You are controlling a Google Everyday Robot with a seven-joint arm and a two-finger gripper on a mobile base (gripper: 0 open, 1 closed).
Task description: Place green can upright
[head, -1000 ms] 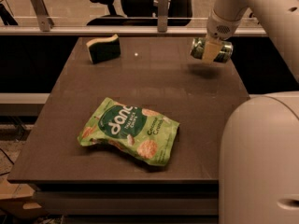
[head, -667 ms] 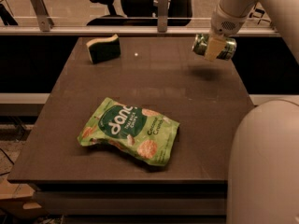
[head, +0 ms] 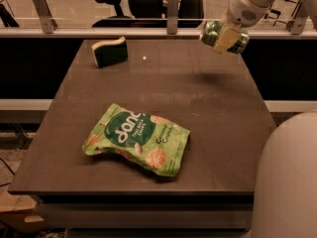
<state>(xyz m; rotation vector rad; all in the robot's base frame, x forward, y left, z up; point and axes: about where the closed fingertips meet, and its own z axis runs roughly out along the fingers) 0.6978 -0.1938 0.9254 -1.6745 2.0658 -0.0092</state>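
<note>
The gripper (head: 226, 36) hangs in the upper right of the frame, up in the air above the far right part of the table (head: 198, 98). Its jaws are closed tight around the green can (head: 211, 32). The can is small, shiny and dark green. It lies sideways and does not touch the table.

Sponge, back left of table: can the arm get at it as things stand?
Probably not for a grasp: the end effector is shut on the green can, held in the air over the back right of the table. The path across to the sponge looks free.
</note>
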